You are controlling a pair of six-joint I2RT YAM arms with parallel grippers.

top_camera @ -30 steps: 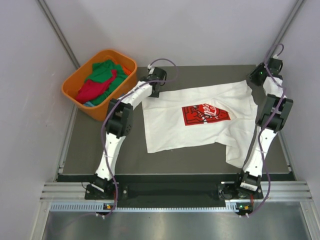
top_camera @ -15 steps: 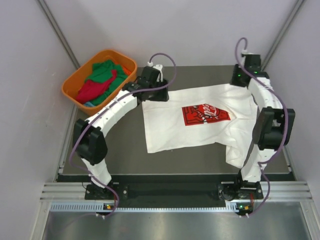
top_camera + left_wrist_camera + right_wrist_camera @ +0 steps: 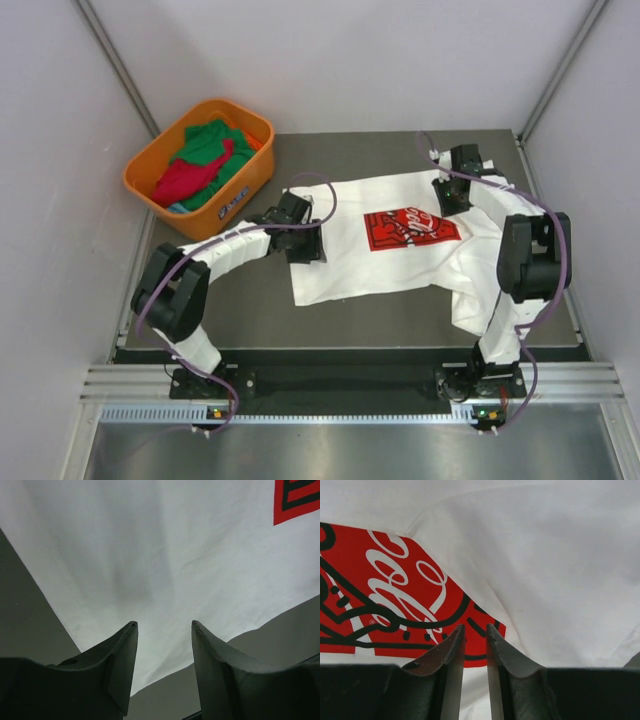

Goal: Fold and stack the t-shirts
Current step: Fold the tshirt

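White t-shirt [image 3: 360,265] is spread print-up on the table [image 3: 400,315], so I'd say the first fold is just starting. Left hand [image 3: 163,624] hovers half open over its left edge, holding nothing. Right hand [image 3: 475,626] sits by the print, fingers a slit apart, also empty. Next up is probably pinching an edge cleanly.

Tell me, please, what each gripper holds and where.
Left gripper: nothing, open above the white t-shirt. Right gripper: nearly closed over its red print; a hold cannot be told.
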